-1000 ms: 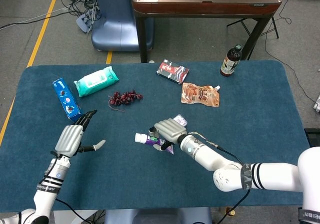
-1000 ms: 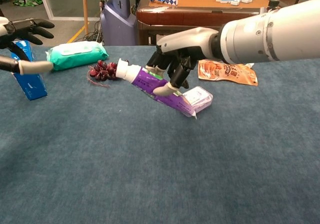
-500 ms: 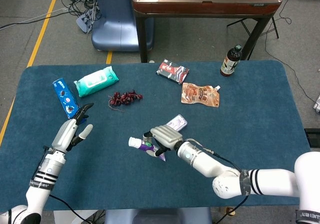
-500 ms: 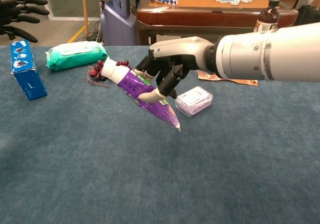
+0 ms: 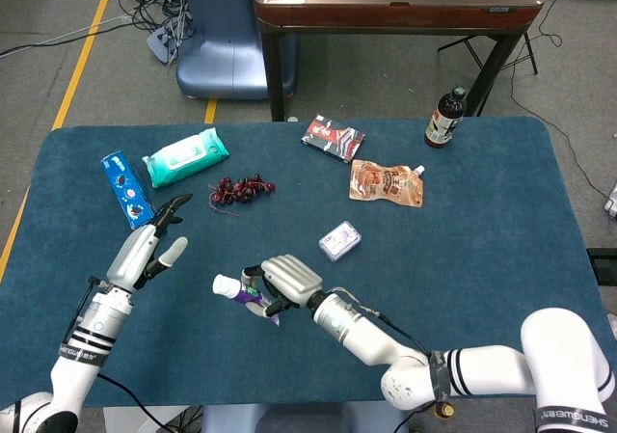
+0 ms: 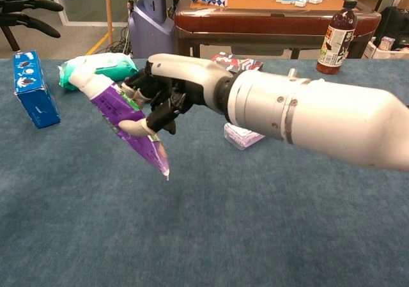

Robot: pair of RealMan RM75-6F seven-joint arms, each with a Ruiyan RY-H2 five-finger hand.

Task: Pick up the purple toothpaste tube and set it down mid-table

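The big blue table [image 5: 501, 259] has lots of things on it. The right hand [image 5: 286, 281] is wrapped around the purple toothpaste tube [image 6: 121, 124] and holds it up in the air. In the chest view the white cap points up toward 10 o'clock and the flat tail hangs down toward 5 o'clock, just above the cloth. From the head view, the tube sits at about 7 o'clock from the middle of the table, so it is a bit off from where it should go.

The left hand [image 5: 149, 250] is at 9 o'clock. It holds nothing and its fingers are spread apart. It should be ready to take the tube from the right hand.

To do this step well, I think the right hand should carry the tube left, to the left hand. It should go slowly, because the tube is tilted and could slip. Hold the tube until the left hand has it, and only then let go.

Watch out for the small clear box [image 5: 339, 240] at 1 o'clock from the hand. The tube should land beside it, not on it.

The green wipes pack [image 5: 186, 156], the blue box [image 5: 128, 191] and the dark grapes [image 5: 239, 189] sit far off near 10 and 11 o'clock, so they should be no trouble.
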